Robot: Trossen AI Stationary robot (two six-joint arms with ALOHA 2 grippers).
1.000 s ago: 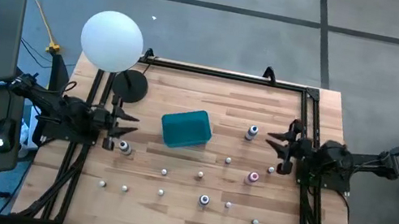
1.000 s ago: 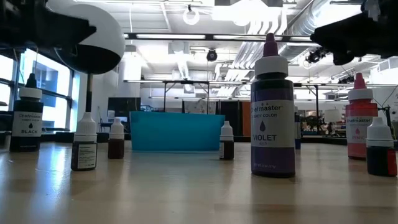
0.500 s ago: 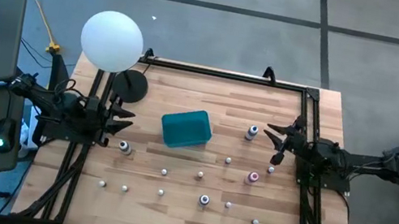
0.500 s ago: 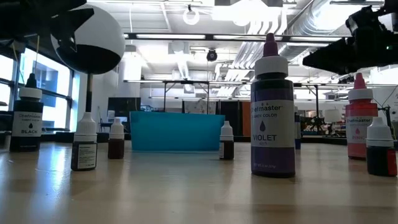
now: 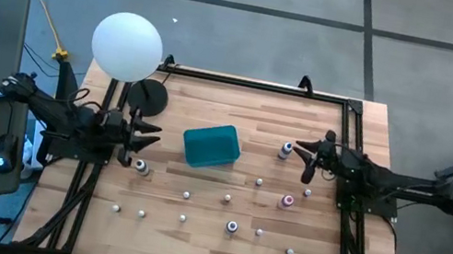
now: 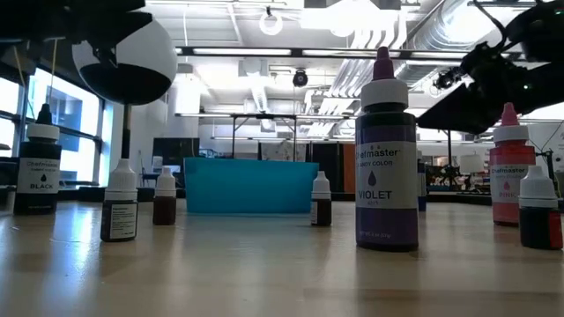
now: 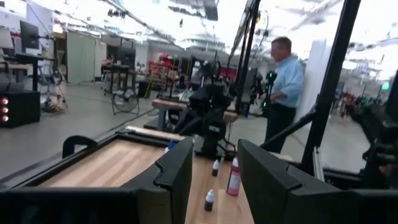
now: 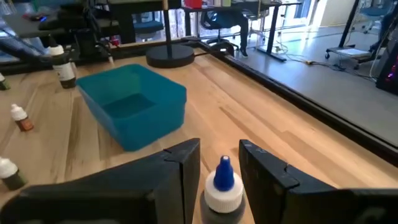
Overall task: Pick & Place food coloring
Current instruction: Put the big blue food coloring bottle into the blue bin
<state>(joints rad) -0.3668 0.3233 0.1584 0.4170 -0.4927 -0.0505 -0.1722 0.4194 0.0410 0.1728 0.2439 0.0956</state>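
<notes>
Several food coloring bottles stand upright on the wooden table [image 5: 239, 111]: a blue-capped one [image 5: 285, 150], a pink one [image 5: 288, 201], a violet one [image 5: 232, 228], one by the left arm [image 5: 140, 166], and tiny white-capped ones [image 5: 186, 196]. The low view shows the violet bottle [image 6: 385, 158], a black one [image 6: 38, 163] and the pink one [image 6: 509, 167]. My right gripper [image 5: 303, 159] is open just right of the blue-capped bottle [image 8: 222, 180], which shows between its fingers, untouched. My left gripper [image 5: 152, 139] hangs open at the table's left side, above the bottle there.
A teal tub [image 5: 211, 146] sits mid-table toward the far side. A big white ball [image 5: 127, 46] on a black round-based stand [image 5: 149, 97] is at the far left corner. Black rails [image 5: 257, 84] frame the table. A person [image 7: 283, 87] stands beyond the right side.
My right gripper has swung toward the table's left and sunk, coming up to the blue-capped bottle. My left gripper has risen a little at the table's left side. No bottle has moved.
</notes>
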